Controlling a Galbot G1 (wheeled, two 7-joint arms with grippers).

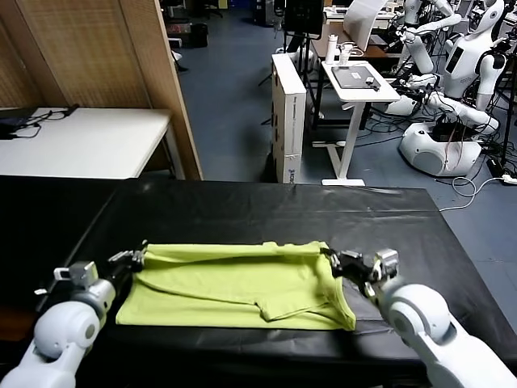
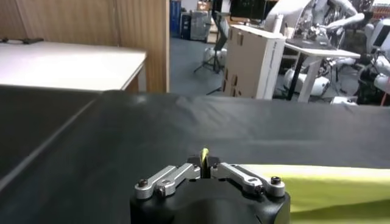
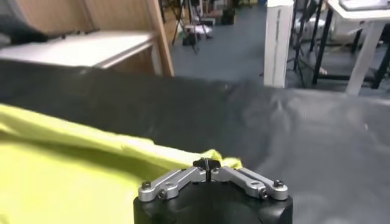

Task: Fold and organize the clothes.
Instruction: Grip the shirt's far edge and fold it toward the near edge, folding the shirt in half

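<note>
The lime yellow-green T-shirt (image 1: 234,284) lies folded over on the black table (image 1: 266,212), its doubled far edge stretched between my two grippers. My left gripper (image 1: 134,258) is shut on the shirt's far left corner; a sliver of green cloth (image 2: 205,154) stands up between its jaws. At the far right corner, my right gripper (image 1: 333,259) is shut on the fabric, with yellow cloth (image 3: 214,157) bunched just beyond its closed jaws (image 3: 207,165). A sleeve fold shows near the shirt's front middle.
The black sheet covers the table out to its far edge (image 1: 283,184). A white desk (image 1: 81,141) and a wooden partition (image 1: 153,81) stand behind at left. A white cabinet (image 1: 288,113), a small stand table (image 1: 359,85) and other robots (image 1: 460,89) are beyond.
</note>
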